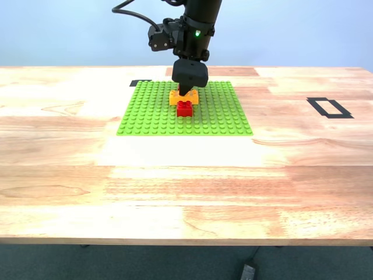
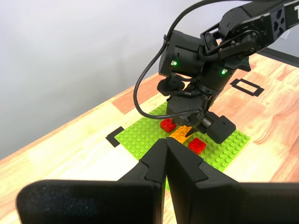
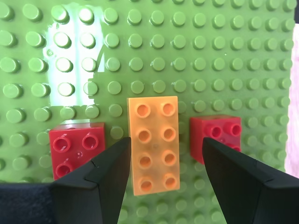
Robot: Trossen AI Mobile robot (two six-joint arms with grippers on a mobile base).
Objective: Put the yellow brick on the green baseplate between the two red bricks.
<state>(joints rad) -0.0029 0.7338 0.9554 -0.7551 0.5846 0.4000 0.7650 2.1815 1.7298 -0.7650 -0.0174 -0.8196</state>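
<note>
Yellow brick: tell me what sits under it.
The yellow brick lies on the green baseplate, between the two red bricks. The studs beneath it are covered.

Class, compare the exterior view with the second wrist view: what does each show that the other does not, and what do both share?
Only the exterior view shows more than a strip of the wooden table, the whole green baseplate, two black tape marks and the arm above the bricks.

Only the second wrist view shows both red bricks, one on each side of the yellow brick, each with a gap, and my second gripper open, fingers apart from the brick.

Both show the yellow brick, a red brick and the baseplate.
</note>
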